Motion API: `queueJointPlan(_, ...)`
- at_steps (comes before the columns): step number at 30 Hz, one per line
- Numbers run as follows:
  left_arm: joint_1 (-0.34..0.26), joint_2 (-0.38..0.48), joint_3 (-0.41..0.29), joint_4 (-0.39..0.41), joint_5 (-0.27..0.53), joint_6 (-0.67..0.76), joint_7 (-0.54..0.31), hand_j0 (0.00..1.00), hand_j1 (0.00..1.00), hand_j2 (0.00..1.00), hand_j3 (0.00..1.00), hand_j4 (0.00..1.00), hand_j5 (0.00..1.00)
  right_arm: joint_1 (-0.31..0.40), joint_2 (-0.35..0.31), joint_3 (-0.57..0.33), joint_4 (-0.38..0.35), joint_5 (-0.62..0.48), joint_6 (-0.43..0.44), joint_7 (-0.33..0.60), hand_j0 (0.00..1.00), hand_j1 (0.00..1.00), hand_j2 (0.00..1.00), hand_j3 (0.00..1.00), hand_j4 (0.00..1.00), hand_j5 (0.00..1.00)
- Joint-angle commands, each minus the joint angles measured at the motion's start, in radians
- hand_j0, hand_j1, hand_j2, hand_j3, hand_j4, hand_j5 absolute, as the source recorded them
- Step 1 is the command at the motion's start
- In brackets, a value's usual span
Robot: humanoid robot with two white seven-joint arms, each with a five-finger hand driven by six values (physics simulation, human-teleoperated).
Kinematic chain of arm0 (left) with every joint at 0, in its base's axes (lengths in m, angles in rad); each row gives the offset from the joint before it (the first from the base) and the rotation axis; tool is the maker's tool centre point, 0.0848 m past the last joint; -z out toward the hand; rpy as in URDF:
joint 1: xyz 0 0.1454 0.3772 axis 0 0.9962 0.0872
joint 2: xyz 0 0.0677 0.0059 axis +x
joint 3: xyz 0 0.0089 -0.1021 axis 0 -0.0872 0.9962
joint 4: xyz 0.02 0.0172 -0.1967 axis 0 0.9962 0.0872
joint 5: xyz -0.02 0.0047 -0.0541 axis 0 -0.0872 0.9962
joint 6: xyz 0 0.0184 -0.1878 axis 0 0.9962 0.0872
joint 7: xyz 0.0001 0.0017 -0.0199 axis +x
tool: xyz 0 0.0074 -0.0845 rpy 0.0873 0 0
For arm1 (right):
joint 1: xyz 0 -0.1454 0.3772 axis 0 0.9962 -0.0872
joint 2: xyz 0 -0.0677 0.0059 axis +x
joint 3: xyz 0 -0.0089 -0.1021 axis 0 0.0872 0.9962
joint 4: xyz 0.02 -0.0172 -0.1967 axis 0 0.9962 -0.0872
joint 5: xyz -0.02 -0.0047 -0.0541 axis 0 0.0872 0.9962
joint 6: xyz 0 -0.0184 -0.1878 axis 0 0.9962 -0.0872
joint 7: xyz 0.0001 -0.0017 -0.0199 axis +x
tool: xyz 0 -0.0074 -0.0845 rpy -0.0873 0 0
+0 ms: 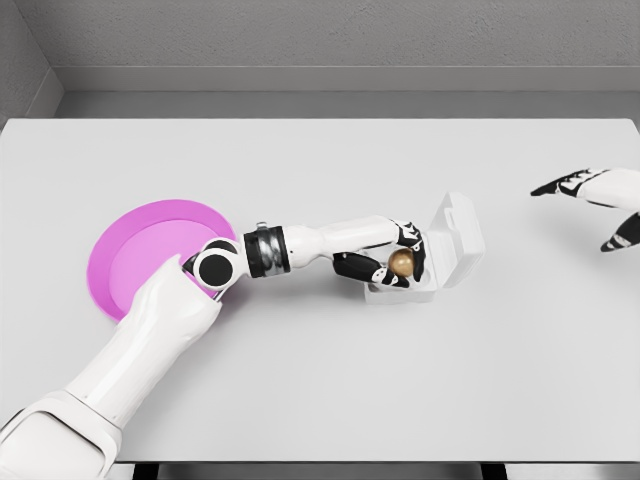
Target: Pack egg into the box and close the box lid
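Egg, brown and too round here to give away its long axis, sits pinched in the left hand right at the white box, right of the table's middle. Packing looks nearly done; release remains, and the lid, upright toward the right edge, needs closing. Right hand hovers spread at that edge.

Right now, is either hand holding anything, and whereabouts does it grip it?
The left hand holds the egg in its fingertips, over the open box. The exact contact spots are hidden. The right hand is open and holds nothing.
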Motion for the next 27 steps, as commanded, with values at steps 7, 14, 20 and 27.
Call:
queueJointPlan(7,0.0,0.0,0.002,-0.001,0.004,0.003,0.001,0.42,0.42,0.42,0.42,0.42,0.42,0.002,-0.001,-0.001,0.0,-0.006,0.002,0.0,1.0,1.0,1.0,1.0,1.0,1.0)
queueJointPlan(14,0.003,0.005,0.005,-0.001,-0.003,0.003,0.001,0.55,0.55,0.55,0.55,0.55,0.55,0.002,-0.001,-0.001,0.001,-0.007,0.002,0.0,1.0,1.0,1.0,1.0,1.0,1.0)
queueJointPlan(20,0.002,0.015,0.007,-0.002,-0.006,0.003,0.001,0.73,0.73,0.73,0.73,0.73,0.73,0.0,-0.001,-0.001,0.001,-0.006,0.002,0.0,1.0,1.0,1.0,1.0,1.0,1.0)
queueJointPlan(27,0.005,0.015,0.007,-0.005,-0.006,0.003,0.001,0.8,0.8,0.8,0.8,0.8,0.8,0.0,-0.001,-0.001,0.001,-0.006,0.002,0.0,1.0,1.0,1.0,1.0,1.0,1.0)
